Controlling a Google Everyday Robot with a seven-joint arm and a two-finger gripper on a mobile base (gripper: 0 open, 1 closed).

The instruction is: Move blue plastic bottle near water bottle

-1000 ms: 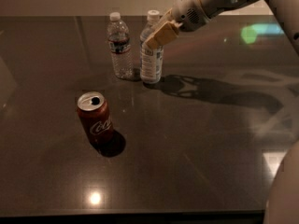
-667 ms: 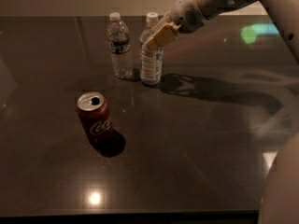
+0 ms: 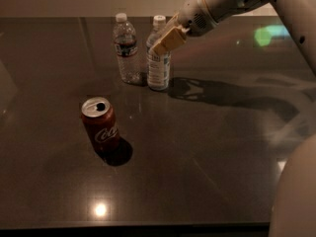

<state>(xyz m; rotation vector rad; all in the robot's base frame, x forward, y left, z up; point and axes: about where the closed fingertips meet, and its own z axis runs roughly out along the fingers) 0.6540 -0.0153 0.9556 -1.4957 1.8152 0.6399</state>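
The blue plastic bottle [image 3: 158, 65], with a white cap and a blue-and-white label, stands upright on the dark table [image 3: 207, 152] at the back. The water bottle [image 3: 126, 51], slim and clear with a dark label band, stands upright just to its left, with a small gap between them. My gripper [image 3: 167, 40] reaches in from the upper right and sits at the blue bottle's shoulder, partly covering its upper part.
A red Coca-Cola can [image 3: 100, 125], opened, stands upright at the front left, well apart from the bottles. My arm [image 3: 222, 4] crosses the back right of the table. Part of my body [image 3: 296, 191] fills the lower right corner.
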